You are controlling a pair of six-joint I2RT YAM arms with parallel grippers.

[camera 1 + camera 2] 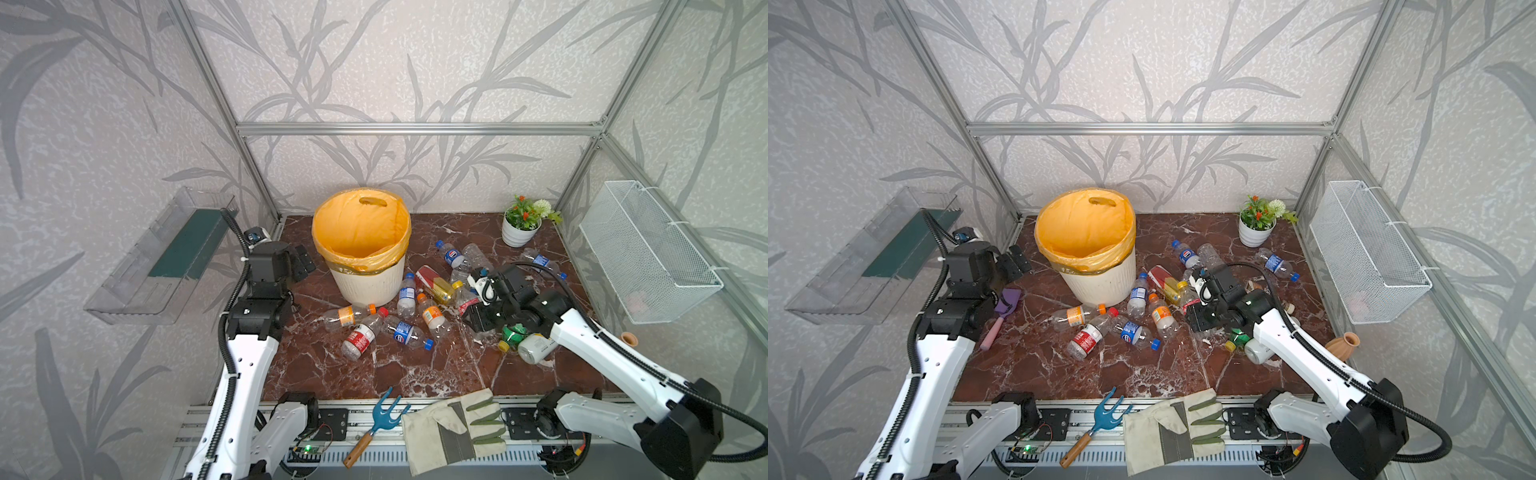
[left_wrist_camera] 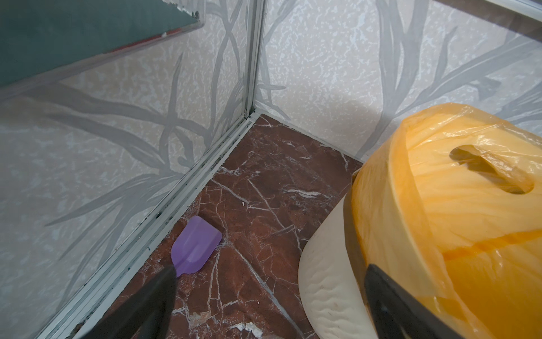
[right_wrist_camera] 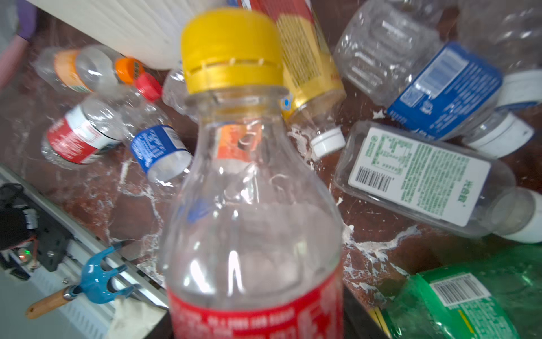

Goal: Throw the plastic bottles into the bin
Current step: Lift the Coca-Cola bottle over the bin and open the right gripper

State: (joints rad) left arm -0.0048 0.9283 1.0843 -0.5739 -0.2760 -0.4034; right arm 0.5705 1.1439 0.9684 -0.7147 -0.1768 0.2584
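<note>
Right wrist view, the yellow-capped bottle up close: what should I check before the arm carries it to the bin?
1. Grip: right gripper closed on the yellow-capped bottle at its red label: ok.
2. Held bottle raised clear of the other bottles: cannot tell.
3. Upright bin, mouth open: ok.
4. Open left gripper beside the bin, not over its mouth: ok.
5. Low route to the bin: bottles lie across it: not ok.

Pale walls [image 1: 395,62] papered with grey leaf shapes enclose a red-brown marbled surface [image 1: 324,374] veined in white. Aluminium bars [image 1: 415,129] frame the panels. A clear shelf [image 1: 137,270] hangs on the left wall, a white mesh basket [image 1: 648,257] on the right
</note>
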